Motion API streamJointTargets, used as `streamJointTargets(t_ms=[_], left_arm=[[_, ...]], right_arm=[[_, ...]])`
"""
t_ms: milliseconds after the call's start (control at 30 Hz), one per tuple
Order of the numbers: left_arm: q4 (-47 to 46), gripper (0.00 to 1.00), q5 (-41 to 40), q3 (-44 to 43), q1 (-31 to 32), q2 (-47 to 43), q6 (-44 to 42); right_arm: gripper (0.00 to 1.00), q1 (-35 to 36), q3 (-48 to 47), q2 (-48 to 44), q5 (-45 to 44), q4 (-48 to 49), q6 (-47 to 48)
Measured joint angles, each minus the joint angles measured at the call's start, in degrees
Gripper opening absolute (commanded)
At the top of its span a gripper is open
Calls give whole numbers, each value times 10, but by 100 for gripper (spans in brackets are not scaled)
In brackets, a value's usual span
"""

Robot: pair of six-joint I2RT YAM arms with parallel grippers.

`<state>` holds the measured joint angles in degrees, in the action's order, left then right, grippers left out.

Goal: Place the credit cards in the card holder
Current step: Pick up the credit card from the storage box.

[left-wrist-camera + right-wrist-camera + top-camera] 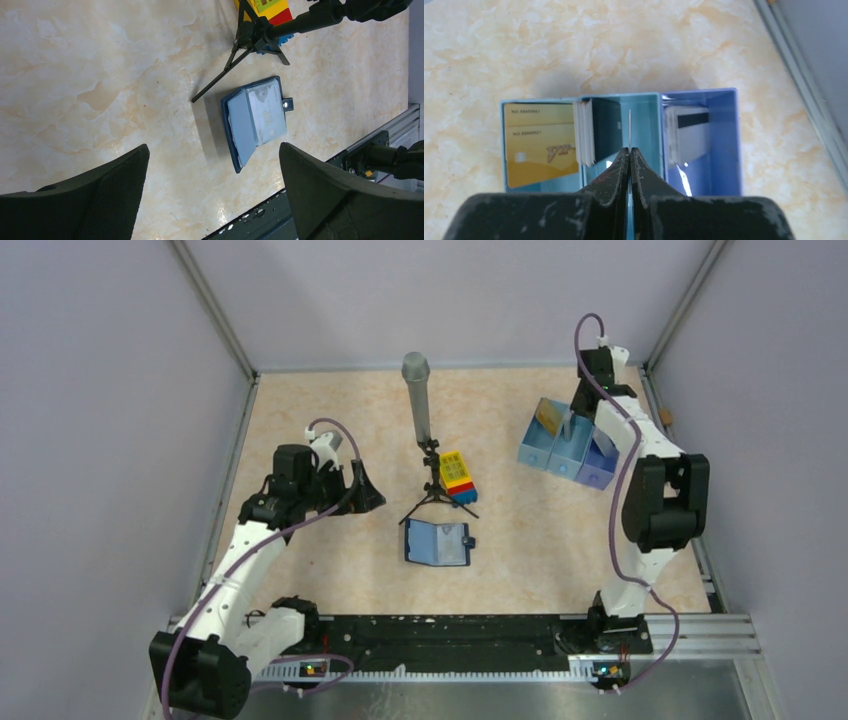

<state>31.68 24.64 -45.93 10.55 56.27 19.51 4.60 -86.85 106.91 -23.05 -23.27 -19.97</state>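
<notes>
My right gripper is pinched shut on one card, edge-on in the tray's middle bay. The left gripper hangs wide open. The holder lies open mid-table, well apart. With so thin a bite, the card may slip on lifting. The gold cards read "NO." plus digits I can't make out

Cards in tray — wallet nearer

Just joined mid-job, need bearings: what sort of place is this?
Probably a lab test cell: plain grey walls enclose a marble-patterned tabletop, with a metal mounting rail along its near edge.
</notes>
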Motion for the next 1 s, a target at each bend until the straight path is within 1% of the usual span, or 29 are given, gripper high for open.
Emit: streamJointTargets(t_ms=[133, 233, 333, 367, 500, 633, 767, 900, 1000], left_arm=[[0, 98, 2, 2, 0, -7, -2], [0, 96, 14, 3, 0, -9, -10], [-3, 95, 34, 4, 0, -12, -17], [-5, 94, 44, 5, 0, -13, -19], [-22, 93, 89, 13, 2, -21, -21], [-45, 93, 125, 25, 26, -34, -19], [-77, 93, 148, 38, 89, -57, -9], [-125, 93, 162, 56, 155, -69, 17], [-180, 93, 180, 85, 172, -72, 50]], right_arm=[[0, 0, 29, -54, -25, -26, 4], [0, 0, 70, -117, -32, -44, 5], [0, 0, 118, -201, -15, -58, 9], [0, 0, 132, -234, 4, -63, 11], [0, 0, 153, -349, 101, -82, 23], [0, 1, 175, -433, 259, -94, 36], [0, 17, 231, -469, 421, -102, 46], [0, 71, 292, -472, 511, -110, 50], [0, 122, 355, -472, 571, -92, 41]])
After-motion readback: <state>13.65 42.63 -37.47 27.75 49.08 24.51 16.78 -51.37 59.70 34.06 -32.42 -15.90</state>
